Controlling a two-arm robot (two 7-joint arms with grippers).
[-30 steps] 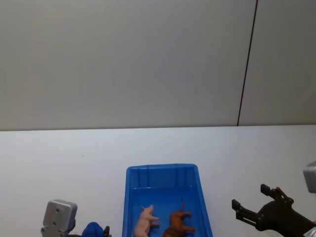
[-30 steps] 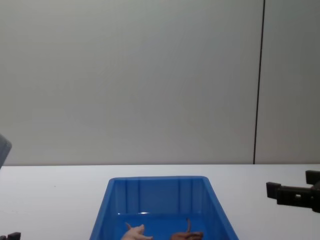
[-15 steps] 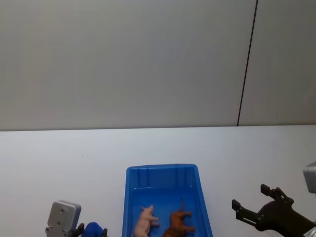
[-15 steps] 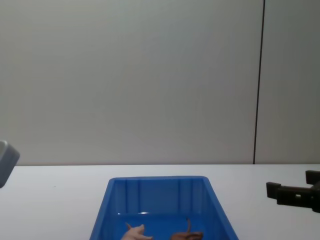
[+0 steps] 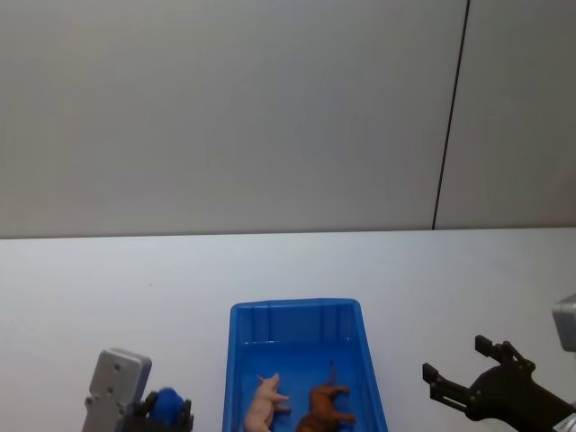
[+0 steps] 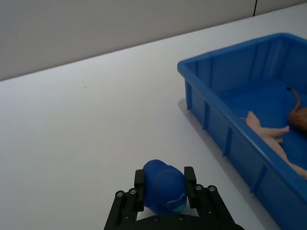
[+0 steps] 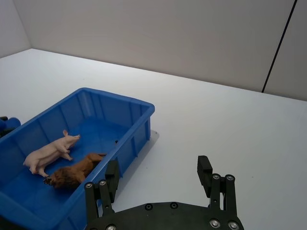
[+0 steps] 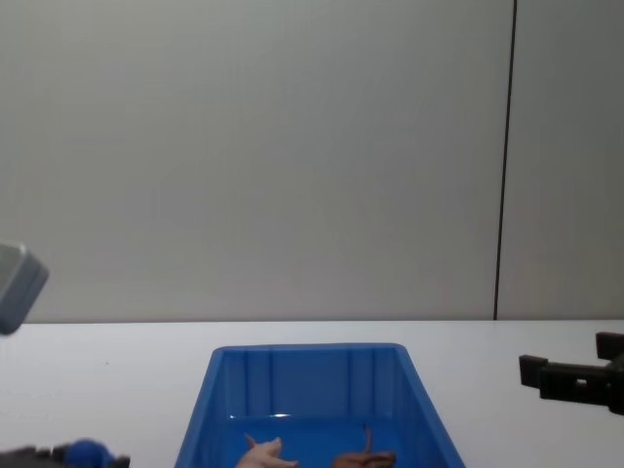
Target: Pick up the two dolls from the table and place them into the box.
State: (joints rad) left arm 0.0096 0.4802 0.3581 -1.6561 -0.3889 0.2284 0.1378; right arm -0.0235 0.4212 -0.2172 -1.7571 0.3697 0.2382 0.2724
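Item: box, blue, on the white table, between my two grippers.
Contents: pink pig and brown lion, both lying on their sides on the box floor, side by side, pig nearer my left gripper.
Left gripper: I saw it beside the box's left wall, fingers pinching a small blue object, apart from the dolls.
Right gripper: fingers spread, empty, beside the box's right wall.

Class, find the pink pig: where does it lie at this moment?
In the head view the pink pig lies on its side inside the blue box, at the brown lion's left, between the two grippers.
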